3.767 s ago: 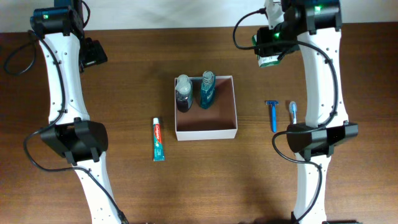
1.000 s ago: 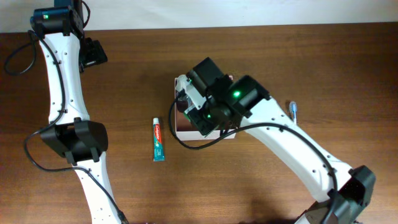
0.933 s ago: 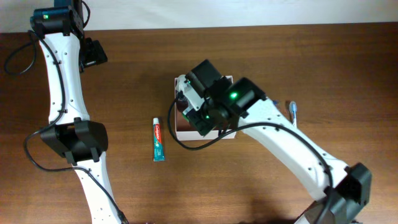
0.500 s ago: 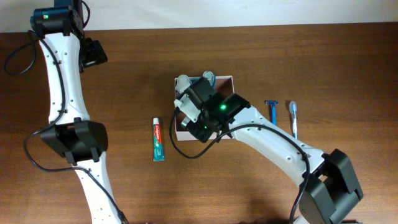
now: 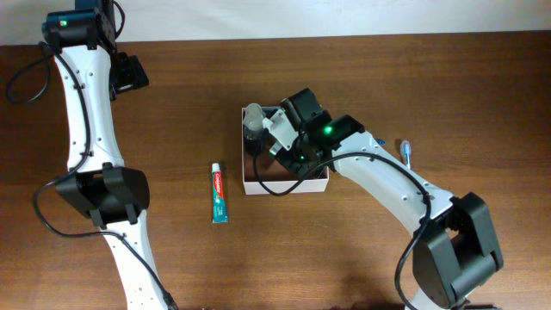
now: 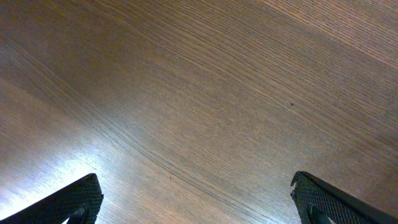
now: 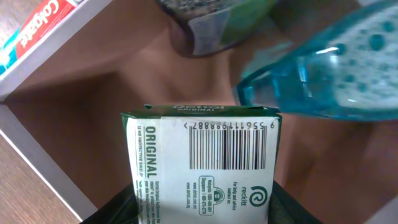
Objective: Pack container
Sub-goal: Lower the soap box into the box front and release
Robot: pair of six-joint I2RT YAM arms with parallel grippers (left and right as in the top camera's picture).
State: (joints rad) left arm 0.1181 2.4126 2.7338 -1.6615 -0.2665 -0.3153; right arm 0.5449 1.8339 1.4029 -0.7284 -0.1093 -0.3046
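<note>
**Overhead view.** The container (image 5: 284, 187) sits near the middle of the tabletop (image 5: 172, 103), its white walls square to the picture's edges. The right arm (image 5: 387, 176) reaches across it, and its wrist covers much of the reddish-brown floor. A bottle with a pale cap (image 5: 253, 120) stands inside the container at the upper-left corner as pictured. A toothpaste tube (image 5: 219, 193) lies flat on the tabletop to the left of the container, clear of its wall. A toothbrush (image 5: 406, 155) shows to the right, partly covered by the arm. The left gripper (image 5: 129, 73) is at the far left of the tabletop, well apart from the container.

**Left wrist view.** The left gripper's two fingertips appear only at the lower corners. They are spread wide with nothing between them, above bare wood grain.

**Right wrist view.** The right gripper (image 7: 202, 210) is pinching the near end of a green-and-white soap box (image 7: 202, 158), barcode side facing the camera. The soap box is inside the container, above its brown floor. Whether it touches the floor cannot be told. A clear blue bottle (image 7: 323, 68) stands just beyond it to the right, and the darker bottle is at the top edge. The container's white wall runs along the left, with the toothpaste tube outside it.
</note>
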